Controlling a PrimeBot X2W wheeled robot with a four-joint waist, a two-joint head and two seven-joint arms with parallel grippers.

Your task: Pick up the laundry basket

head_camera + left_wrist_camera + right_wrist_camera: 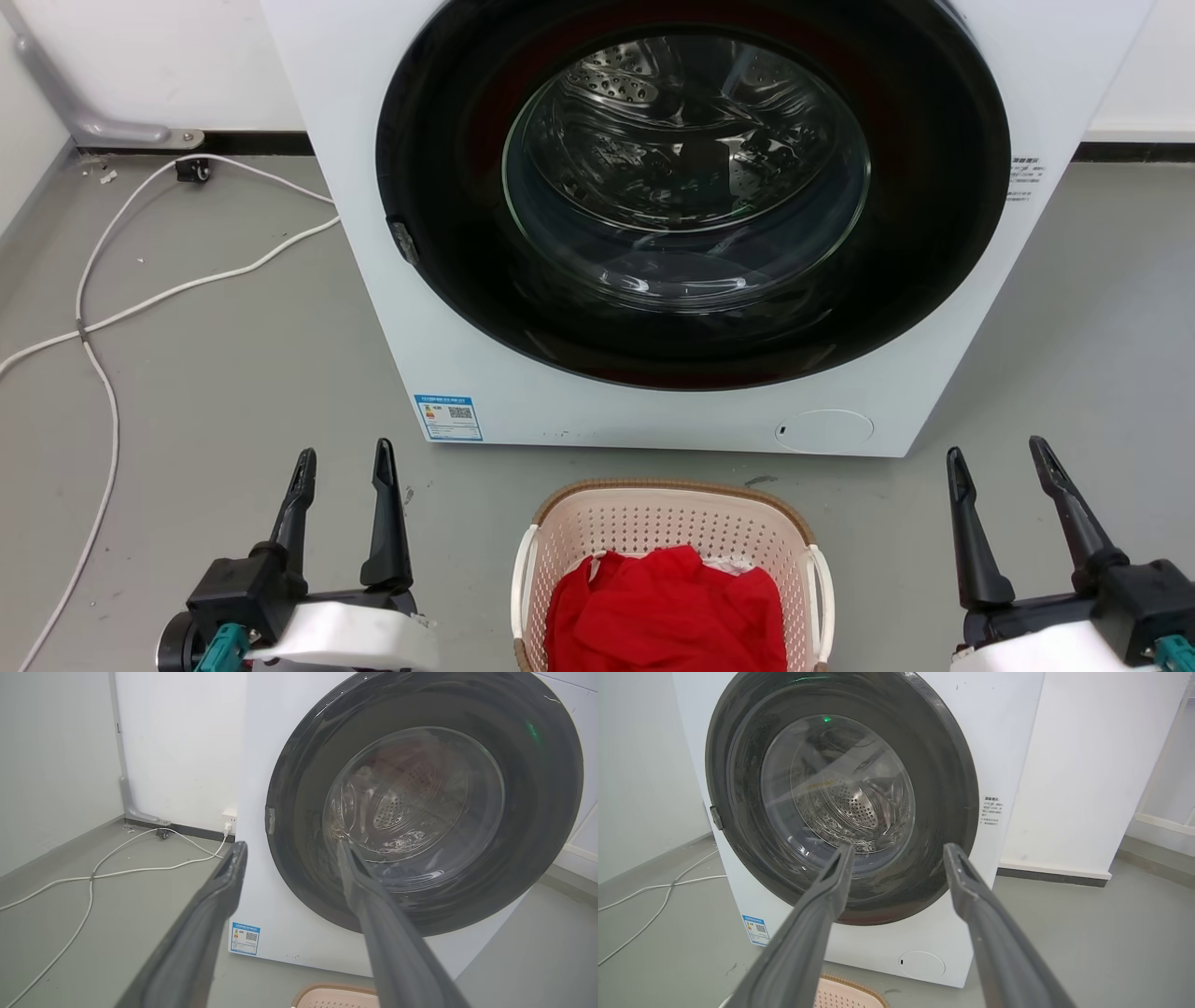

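Note:
The laundry basket [644, 523] sits on the grey floor at the bottom centre of the head view, cream-pink with perforated walls, a brown rim and white loop handles at both sides; red cloth [667, 611] lies inside it. Only a sliver of its rim shows in the left wrist view [334, 996] and the right wrist view [845, 994]. My left gripper [344, 462] hangs open to the basket's left, well apart from it. On the other side my right gripper [999, 457] is open too, holding nothing.
A white washing machine [448, 308] with a shut round dark door [691, 187] stands right behind the basket. White cables [149, 299] trail over the floor at the left toward the wall. Open grey floor lies on both sides of the basket.

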